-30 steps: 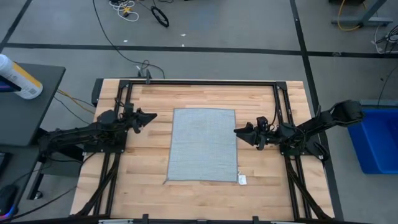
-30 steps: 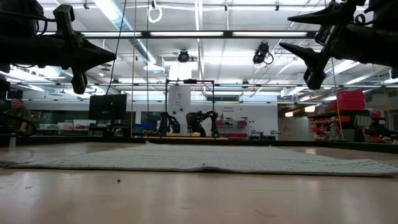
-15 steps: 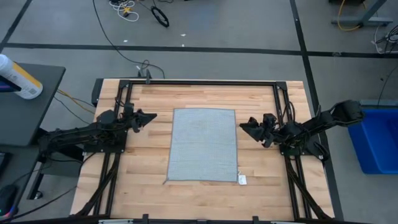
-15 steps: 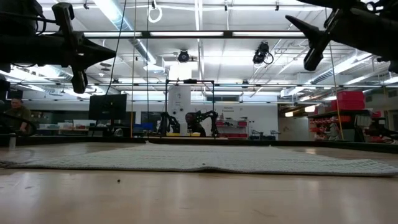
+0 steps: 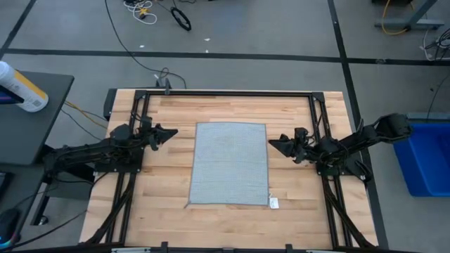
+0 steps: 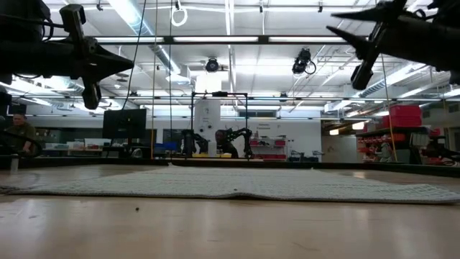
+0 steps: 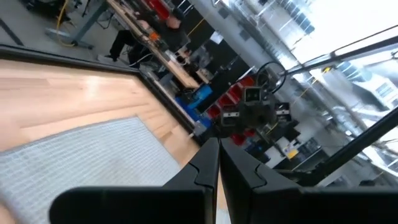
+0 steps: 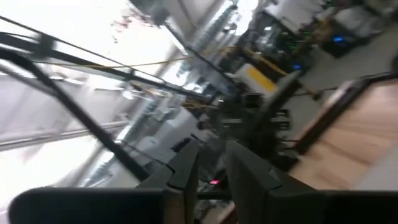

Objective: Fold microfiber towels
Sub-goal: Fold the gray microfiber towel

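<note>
Wooden worktop (image 5: 295,204) with flat towel (image 5: 230,163) between raised closed left tool (image 5: 171,131) and narrowly parted, empty right tool (image 5: 272,143); an off-edge pinch could bunch it.

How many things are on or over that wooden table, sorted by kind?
Towels: 1, the grey-blue towel lying flat
White tags: 1, the tag at a towel corner
Robot grippers: 2, left gripper and right gripper, both above the table
Total: 4
</note>
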Robot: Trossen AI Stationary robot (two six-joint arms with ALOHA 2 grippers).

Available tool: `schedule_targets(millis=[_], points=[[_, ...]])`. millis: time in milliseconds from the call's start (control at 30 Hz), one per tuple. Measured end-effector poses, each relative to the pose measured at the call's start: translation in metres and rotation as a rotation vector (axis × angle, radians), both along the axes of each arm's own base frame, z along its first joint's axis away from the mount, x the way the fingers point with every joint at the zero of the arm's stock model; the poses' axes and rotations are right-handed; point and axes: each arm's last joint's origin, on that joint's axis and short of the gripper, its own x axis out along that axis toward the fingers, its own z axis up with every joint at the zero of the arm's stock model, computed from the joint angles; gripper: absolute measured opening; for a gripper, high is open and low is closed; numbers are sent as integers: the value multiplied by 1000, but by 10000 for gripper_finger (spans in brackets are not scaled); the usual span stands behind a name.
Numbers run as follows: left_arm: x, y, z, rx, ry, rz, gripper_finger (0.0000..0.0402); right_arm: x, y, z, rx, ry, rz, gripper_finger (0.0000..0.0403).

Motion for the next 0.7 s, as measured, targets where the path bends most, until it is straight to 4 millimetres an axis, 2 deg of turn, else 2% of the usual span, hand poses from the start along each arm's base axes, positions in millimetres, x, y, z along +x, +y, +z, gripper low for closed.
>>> schedule_targets(millis=[133,233,333,500,633,700], points=[[3,-2,-9,-74,84,-89,18,9,-8,-9,-11,139,-21,68],[7,-5,-13,-95,176,-213,18,23,-15,-15,-30,304,38,73],[15,-4,-1,-16,245,-254,18,42,-24,-12,-144,502,135,93],[39,6,23,156,414,-230,41,67,-55,23,-318,702,135,144],[69,21,32,170,541,-256,80,74,-96,53,-242,807,93,186],[86,32,31,150,616,-256,101,73,-116,59,-178,869,136,203]])
